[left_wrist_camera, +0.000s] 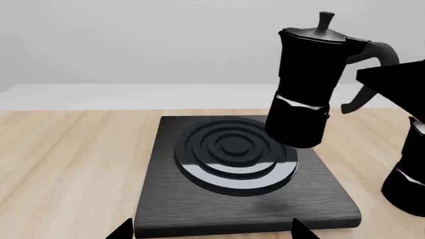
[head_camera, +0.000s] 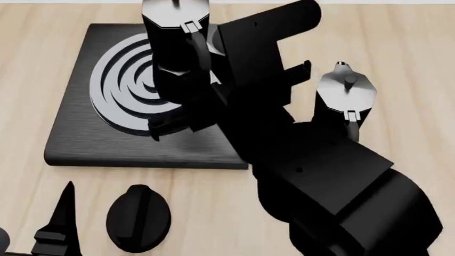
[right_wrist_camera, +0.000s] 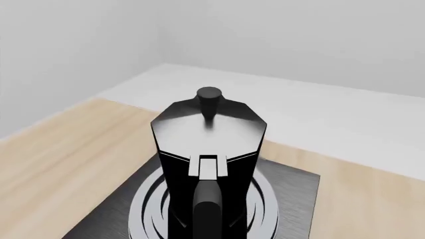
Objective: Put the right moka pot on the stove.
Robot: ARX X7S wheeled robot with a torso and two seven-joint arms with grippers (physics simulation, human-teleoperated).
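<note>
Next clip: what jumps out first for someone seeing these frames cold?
A black moka pot hangs tilted in the air over the stove, just above the ring burner's edge, carried by the right arm, which fills the middle of the head view. A second, matching pot stands on the wooden table to the stove's right, and a round black knob lies in front of the stove.

The moka pot (head_camera: 176,40) sits upper centre, above the stove (head_camera: 85,133); the second pot (head_camera: 346,90) stands right; the knob (head_camera: 138,217) lies lower left.
</note>
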